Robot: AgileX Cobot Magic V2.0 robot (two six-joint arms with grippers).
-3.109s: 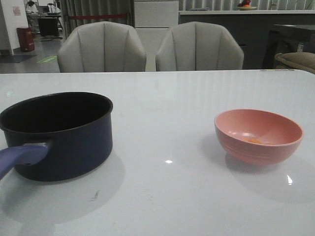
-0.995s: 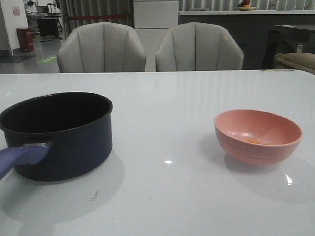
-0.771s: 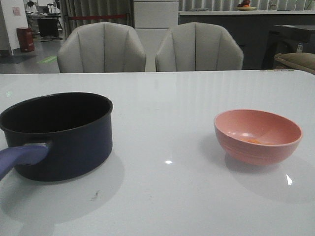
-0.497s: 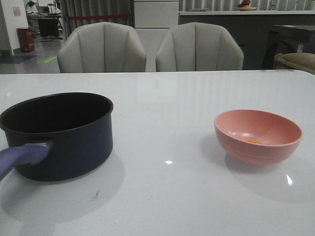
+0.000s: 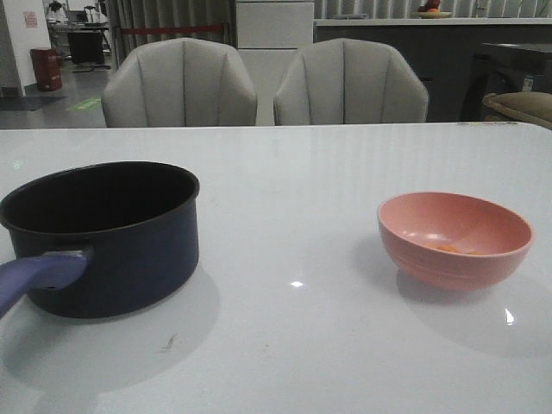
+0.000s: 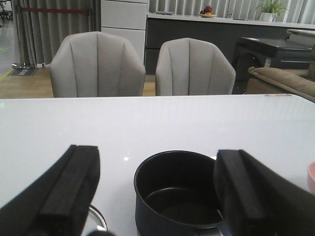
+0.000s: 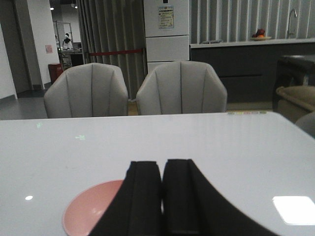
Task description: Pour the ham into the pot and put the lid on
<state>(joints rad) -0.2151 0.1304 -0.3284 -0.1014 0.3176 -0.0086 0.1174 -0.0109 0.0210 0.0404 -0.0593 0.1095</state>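
Note:
The dark navy pot stands at the table's left, its purple-blue handle pointing toward me. A pink bowl at the right holds a few small orange ham bits. Neither gripper shows in the front view. In the left wrist view my left gripper is open, above and behind the empty pot, which lies between its fingers. A steel edge of the glass lid peeks beside one finger. In the right wrist view my right gripper is shut and empty, above the pink bowl.
The white table is glossy with light glints. Two grey chairs stand behind its far edge. A counter and a sofa arm are further back at the right.

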